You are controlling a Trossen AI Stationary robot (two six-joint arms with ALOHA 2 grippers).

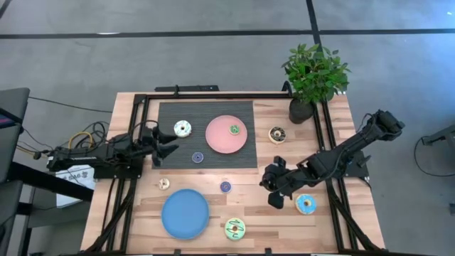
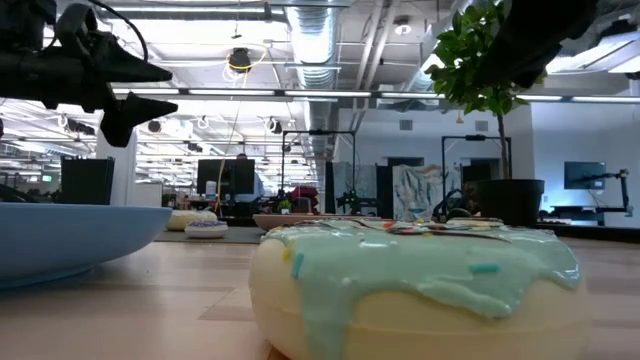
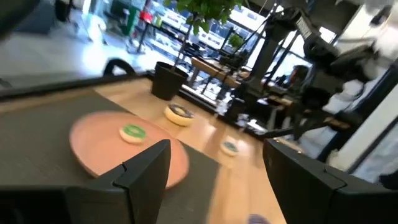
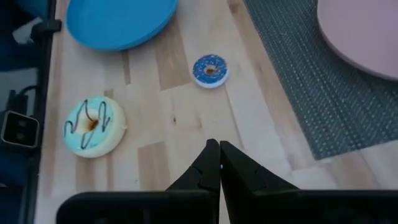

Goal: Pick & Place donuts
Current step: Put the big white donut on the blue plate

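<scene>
- While our left gripper (image 1: 165, 151) hangs over the left edge of the dark ribbed mat (image 1: 242, 158) with its two dark fingers (image 3: 144, 168) spread apart and nothing between them, our right gripper (image 1: 274, 186) sits over the bare wood at the mat's lower right corner, its jaws pressed fully together and holding nothing.
- We see a small green-iced toy donut (image 1: 234, 129) lying on the flat round pink plate (image 1: 219, 139), which rests on the mat.
- We find a larger white-iced donut (image 1: 183, 129) on the mat just left of the pink plate, and a small purple donut (image 1: 197, 157) on the mat below it, near our left gripper.
- On the pale wooden table (image 1: 334, 235), a brown-iced donut with a cream rim (image 1: 277, 134) lies between the mat and the potted green plant (image 1: 313, 75).
- A light blue donut (image 1: 306, 204) lies just beside our right gripper, toward the table's front.
- We see a small blue-purple donut (image 1: 225, 186) on the wood below the mat, well ahead of our right gripper's closed tips (image 4: 214, 163).
- A small cream donut (image 1: 164, 183) lies on the wood near the flat round blue plate (image 1: 185, 213), which carries nothing.
- A larger pale mint-iced donut with dark squiggles (image 1: 234, 228) lies just right of the blue plate at the table's front edge.
</scene>
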